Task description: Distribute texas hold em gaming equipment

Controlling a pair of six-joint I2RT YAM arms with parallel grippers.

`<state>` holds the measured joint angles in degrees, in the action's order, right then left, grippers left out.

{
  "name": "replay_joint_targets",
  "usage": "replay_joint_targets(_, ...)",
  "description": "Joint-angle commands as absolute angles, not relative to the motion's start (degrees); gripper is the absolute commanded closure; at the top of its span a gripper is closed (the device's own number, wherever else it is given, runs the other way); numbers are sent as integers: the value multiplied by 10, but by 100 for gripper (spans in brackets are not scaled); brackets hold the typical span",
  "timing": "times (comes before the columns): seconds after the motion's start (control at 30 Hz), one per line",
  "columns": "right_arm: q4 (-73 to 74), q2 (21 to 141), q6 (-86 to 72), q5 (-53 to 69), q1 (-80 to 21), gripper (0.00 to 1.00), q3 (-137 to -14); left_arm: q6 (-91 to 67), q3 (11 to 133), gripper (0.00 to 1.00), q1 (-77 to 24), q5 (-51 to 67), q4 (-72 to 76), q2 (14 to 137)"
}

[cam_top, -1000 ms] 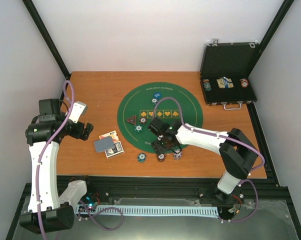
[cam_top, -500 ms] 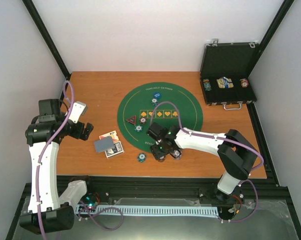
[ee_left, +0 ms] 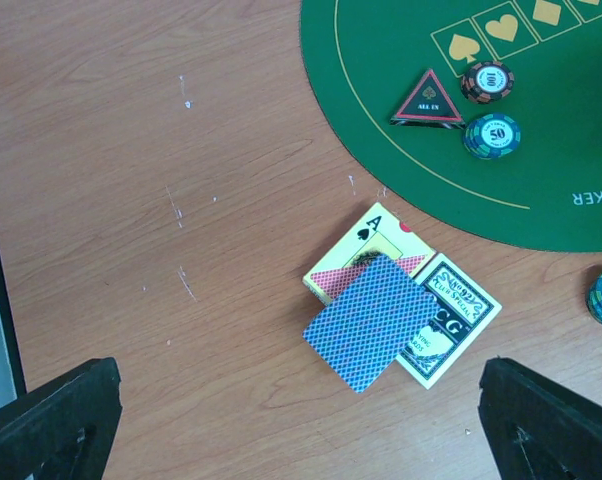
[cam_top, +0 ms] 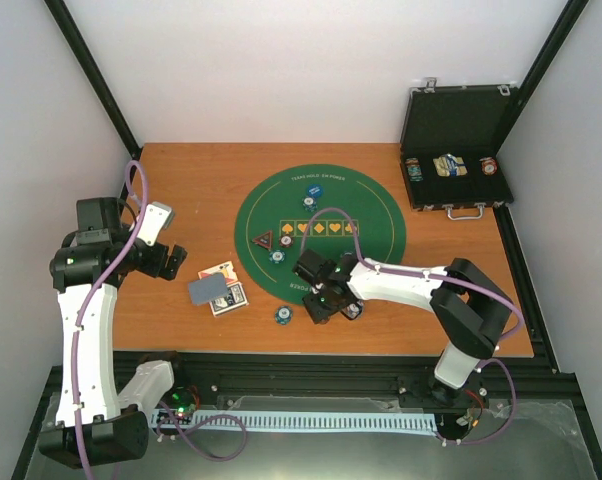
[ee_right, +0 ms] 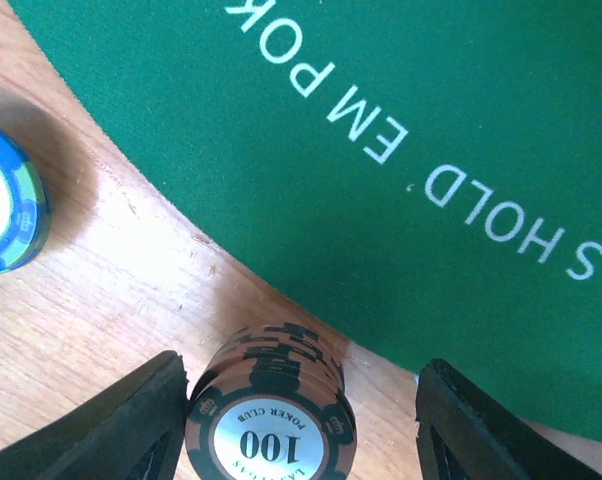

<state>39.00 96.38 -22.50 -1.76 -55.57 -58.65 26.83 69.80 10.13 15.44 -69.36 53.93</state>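
Right wrist view: a short stack of brown-and-black chips (ee_right: 271,410), its top face marked 100, stands on the wooden worktop (ee_right: 111,300) right at the curved edge of the green felt mat (ee_right: 381,150). The stack sits between the right jaws but not midway. The finger (ee_right: 131,420) on the picture's left is just beside it, touching or nearly so, and the other finger (ee_right: 481,430) stands well apart, with bare wood and felt showing in the gap. These jaws are spread and pinch nothing. A blue-and-green chip (ee_right: 6,205) lies on the wood near the left edge of the view, clear of both fingers.

From the top external camera, the right arm reaches low over the near rim of the mat, and that blue-and-green chip lies just to the left of its jaws.

Left wrist view: the left jaws are spread wide, one fingertip (ee_left: 51,425) in each lower corner, and they hold nothing. Between and beyond them a blue-backed card (ee_left: 371,322) lies over a face-up ace (ee_left: 366,250) and another card (ee_left: 451,315). On the mat farther off, a black-and-red triangle marker (ee_left: 428,98) sits beside a dark 100 chip (ee_left: 487,80) and a green 50 chip (ee_left: 492,135).
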Motion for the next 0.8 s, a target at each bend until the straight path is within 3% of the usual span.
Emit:
replay_joint_targets(0.0,380,975,-227,-14,-562,39,-578,264,719,0,106,155,-691,538)
replay_joint_targets(0.43,379,969,-228,-8,-563,45,-571,265,718,0,106,152,-690,538)
replay_joint_targets(0.77,397,954,-229,-19,-565,63,-588,267,709,0,106,150,-687,536)
